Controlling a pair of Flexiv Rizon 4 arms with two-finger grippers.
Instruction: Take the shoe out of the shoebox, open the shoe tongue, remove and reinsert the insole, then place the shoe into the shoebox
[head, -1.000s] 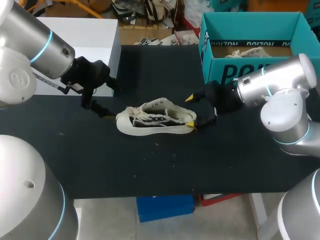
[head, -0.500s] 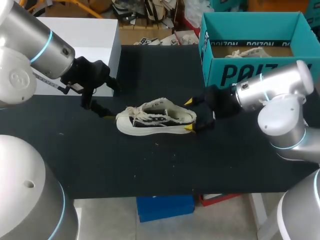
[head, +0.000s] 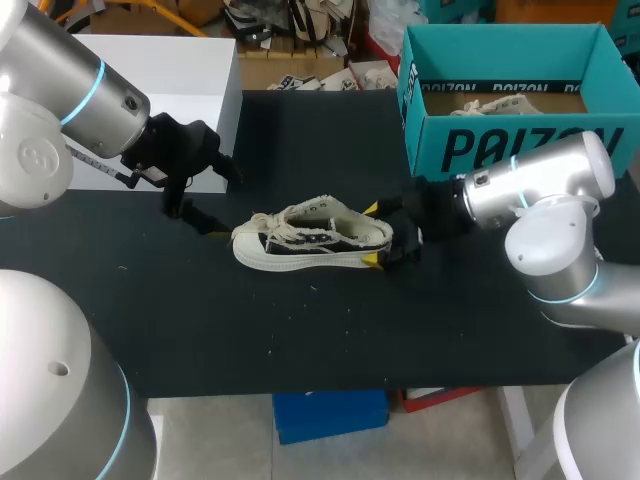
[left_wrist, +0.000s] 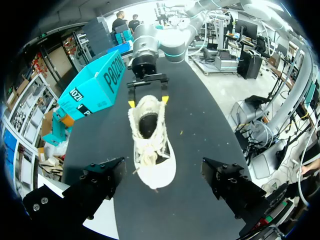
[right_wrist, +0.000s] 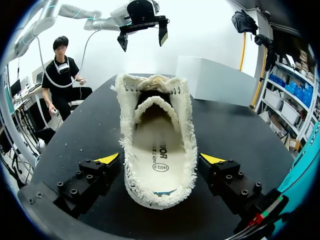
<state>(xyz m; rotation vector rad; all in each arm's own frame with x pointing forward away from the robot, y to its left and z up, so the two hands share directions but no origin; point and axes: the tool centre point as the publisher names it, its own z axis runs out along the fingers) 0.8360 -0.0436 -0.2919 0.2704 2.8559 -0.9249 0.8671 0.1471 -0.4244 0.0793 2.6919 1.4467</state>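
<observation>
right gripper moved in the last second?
Yes. The right gripper has shifted away from the shoebox toward the shoe; its open jaws now flank the heel without touching.

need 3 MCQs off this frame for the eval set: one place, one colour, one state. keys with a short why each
1. Where is the shoe?
A. inside the shoebox
B. on the black table
C. lifted in the air

2. What colour is the shoebox?
A. teal
B. red
C. white

3. The right gripper is:
A. shut on the laces
B. open, with the shoe's heel between its fingers
C. open, above the shoebox

Key:
1 B: the shoe rests on its sole on the table, outside the shoebox.
2 A: the shoebox walls are teal in the head view.
3 B: the right wrist view shows a yellow tip on each side of the heel, both clear of it.
</observation>
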